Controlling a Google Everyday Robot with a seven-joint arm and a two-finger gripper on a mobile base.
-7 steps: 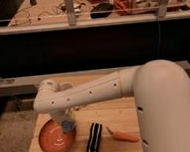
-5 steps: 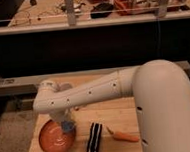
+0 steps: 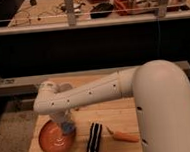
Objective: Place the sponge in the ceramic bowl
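The ceramic bowl (image 3: 55,140) is a round, shallow, orange-red dish at the front left of the wooden table (image 3: 111,111). A small blue sponge (image 3: 68,127) is held over the bowl's right side, in my gripper (image 3: 66,124). My white arm reaches from the right across the table and bends down over the bowl. Much of the gripper is hidden by the arm's wrist.
A long black block with white stripes (image 3: 94,139) lies just right of the bowl. An orange carrot-like piece (image 3: 123,135) lies right of the block. Behind the table runs a dark shelf and a cluttered workbench (image 3: 98,10).
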